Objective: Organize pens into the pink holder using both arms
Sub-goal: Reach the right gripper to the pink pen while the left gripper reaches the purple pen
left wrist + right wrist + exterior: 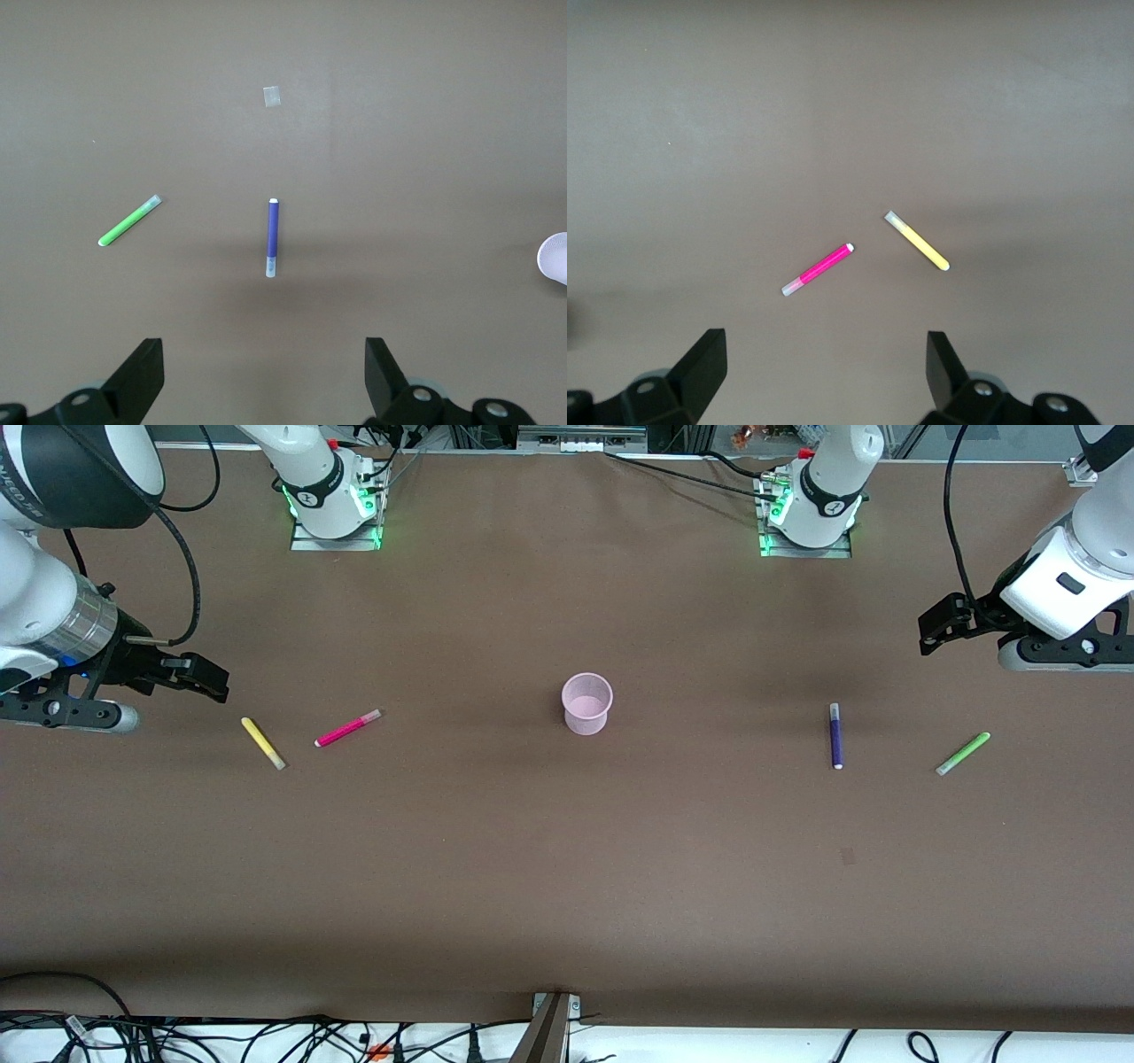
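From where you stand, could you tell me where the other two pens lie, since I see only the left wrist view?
Observer: The magenta pen and the yellow pen lie apart, toward the right arm's end of the table.
Operator: Is the pink holder empty?
Observer: The pink holder stands upright, empty.
Operator: And the grippers?
Observer: The right gripper hangs open over the table by the yellow pen; the left gripper, over the left arm's end.

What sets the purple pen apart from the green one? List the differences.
The purple pen is dark; the green pen is bright. The purple one lies straight toward the front camera; the green one lies slanted. The purple one lies closer to the holder than the green. Both lie flat on the table, untouched.
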{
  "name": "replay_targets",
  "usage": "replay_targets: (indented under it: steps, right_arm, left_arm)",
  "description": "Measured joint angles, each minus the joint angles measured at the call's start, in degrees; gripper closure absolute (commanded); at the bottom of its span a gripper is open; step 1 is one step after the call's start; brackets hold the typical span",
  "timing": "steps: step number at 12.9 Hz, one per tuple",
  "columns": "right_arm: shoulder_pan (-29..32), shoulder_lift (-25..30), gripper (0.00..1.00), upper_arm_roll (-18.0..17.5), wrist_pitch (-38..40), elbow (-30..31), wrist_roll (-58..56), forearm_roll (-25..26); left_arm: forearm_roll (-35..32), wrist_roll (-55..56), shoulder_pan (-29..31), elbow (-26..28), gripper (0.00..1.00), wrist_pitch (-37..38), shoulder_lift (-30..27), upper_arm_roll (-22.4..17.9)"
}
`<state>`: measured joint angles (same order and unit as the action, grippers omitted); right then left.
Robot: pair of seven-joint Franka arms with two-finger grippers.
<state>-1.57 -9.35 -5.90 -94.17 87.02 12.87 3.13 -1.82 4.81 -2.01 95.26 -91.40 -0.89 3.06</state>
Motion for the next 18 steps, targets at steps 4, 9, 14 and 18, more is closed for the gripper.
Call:
replay_targets:
  steps: [4, 9, 14, 18]
  right_arm:
    - [0.00, 0.00, 0.00, 0.00, 0.00, 0.00, 0.02, 0.00]
    - [0.03, -0.91, 0.01, 0.27, 1.73, 1.32, 3.64, 0.01]
    - [0.11, -3.03, 0.01, 1.03, -4.95, 9.41, 10.52, 0.01]
    - [0.11, -3.39, 0.01, 1.11, -11.14, 15.46, 16.29, 0.01]
  left_arm:
    - [0.00, 0.00, -0.02, -0.06, 0.00, 0.00, 0.02, 0.03]
    - [0.00, 0.00, -0.04, -0.16, 0.00, 0.00, 0.08, 0.03]
    - [0.00, 0.00, -0.05, -0.20, 0.00, 0.04, 1.08, 0.03]
    - [0.00, 0.00, -0.01, -0.21, 0.00, 2.69, 3.33, -0.08]
